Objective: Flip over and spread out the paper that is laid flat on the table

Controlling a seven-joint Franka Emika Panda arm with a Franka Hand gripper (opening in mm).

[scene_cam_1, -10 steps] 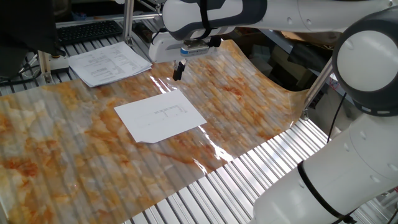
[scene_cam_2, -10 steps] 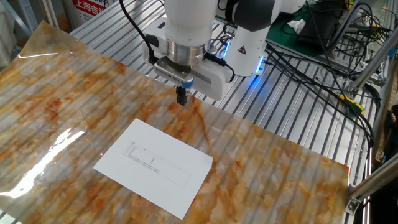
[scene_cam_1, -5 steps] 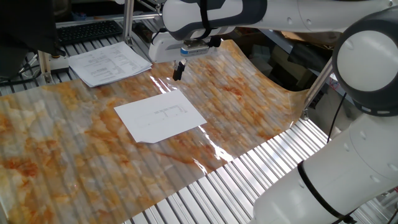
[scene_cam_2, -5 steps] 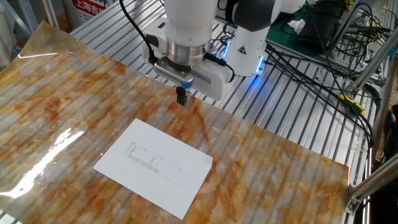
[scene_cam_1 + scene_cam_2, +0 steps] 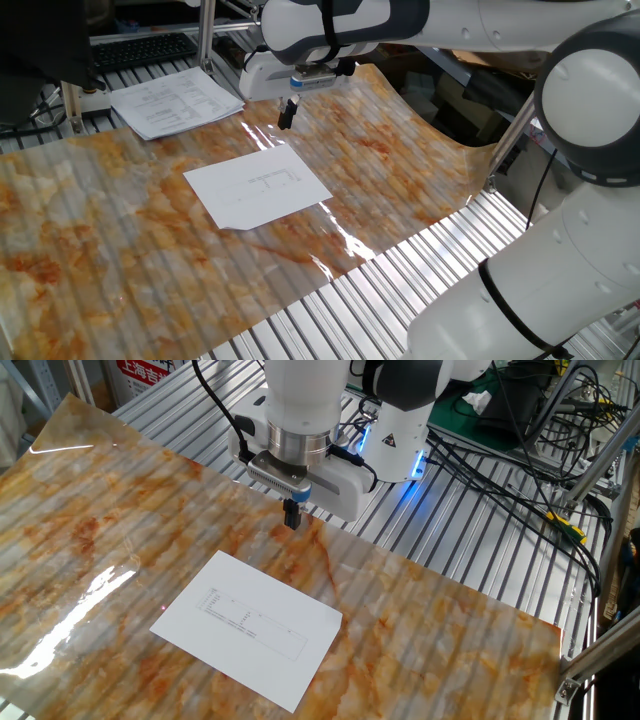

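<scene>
One paper lies flat on the bench, printed side up, faint lines showing. No containers in view. Second item: a stack of printed pages at the far bench edge, well apart from the sheet. My jaws are pinched closed, empty, hanging above the marbled cover just beyond the paper's far edge, touching nothing. Fingertips are pressed together.

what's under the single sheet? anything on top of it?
The paper lies flat on the table, printed face up, directly on the marbled cover. Nothing sits on it. Its underside is hidden. The gripper hangs beyond its far edge, not touching.
</scene>
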